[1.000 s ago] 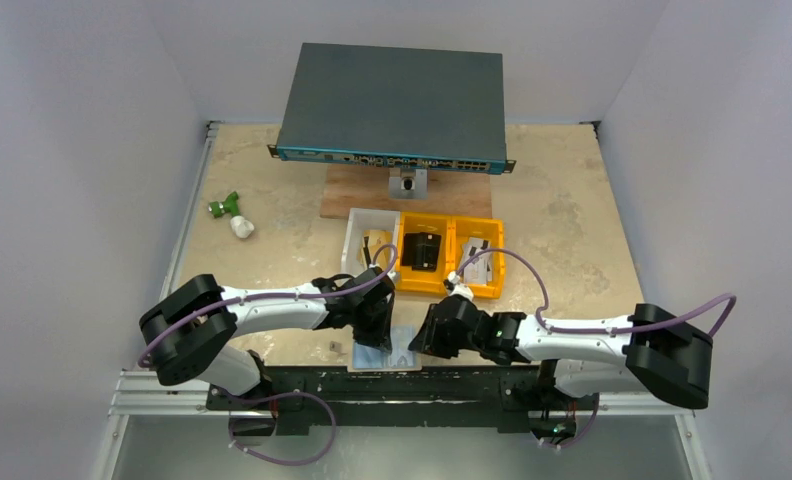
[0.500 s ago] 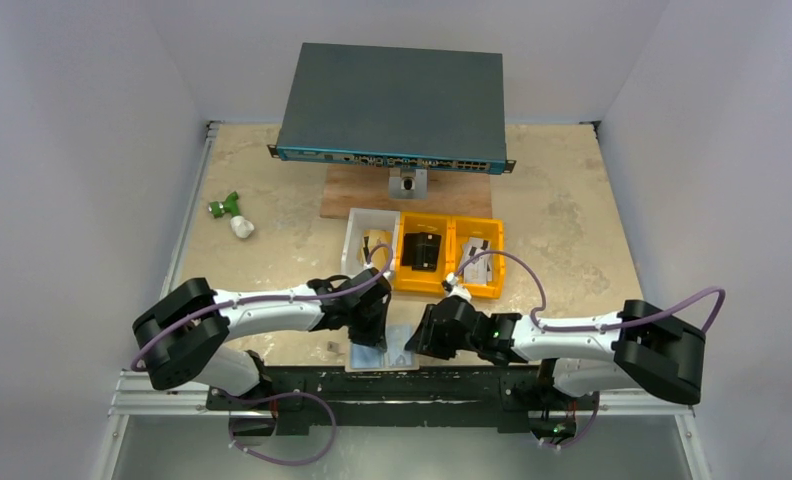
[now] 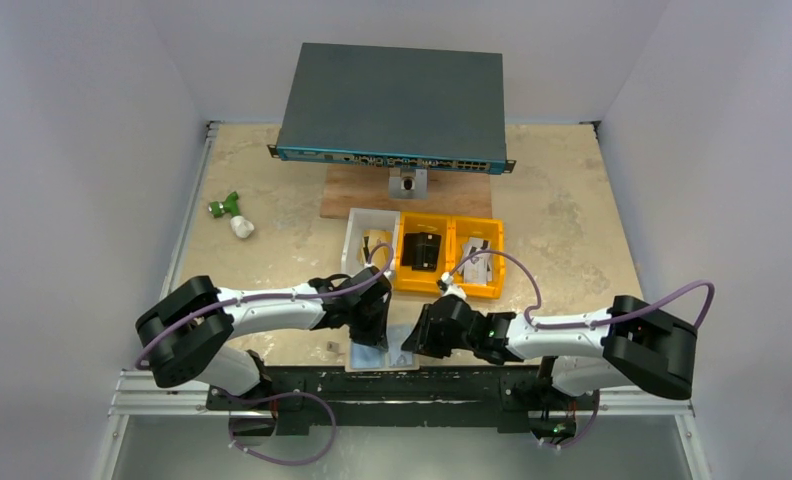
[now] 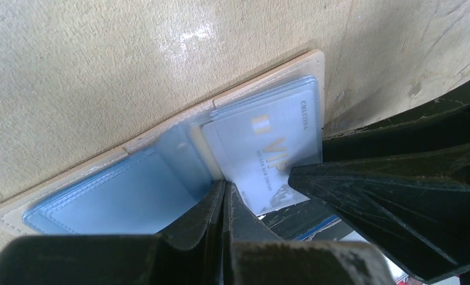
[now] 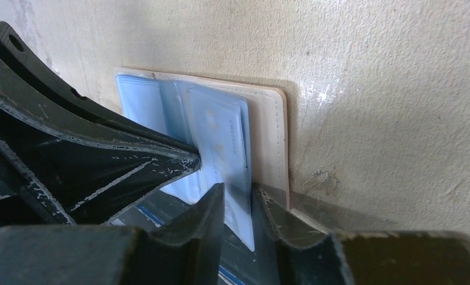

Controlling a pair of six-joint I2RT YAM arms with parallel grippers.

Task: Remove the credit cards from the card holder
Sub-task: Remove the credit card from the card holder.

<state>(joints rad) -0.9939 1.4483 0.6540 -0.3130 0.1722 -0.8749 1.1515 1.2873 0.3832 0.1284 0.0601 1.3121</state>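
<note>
Beige tabletop (image 3: 572, 200) carries the card holder (image 4: 120, 196) at 6 o'clock, lying open on the near edge. Right jaws, narrow, pinch a card (image 5: 224, 148) partly in its sleeve; left jaws, closed, meet the fold.

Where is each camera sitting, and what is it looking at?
Top external: above and behind the arms, looking down on the table; both arms show, left gripper and right gripper meeting at the card holder.
Left wrist: on the left arm, looking along its shut fingers at the open card holder and a VIP card.
Right wrist: on the right arm, looking along its fingers, set around that card.
Shared: both wrist views see that card.
</note>
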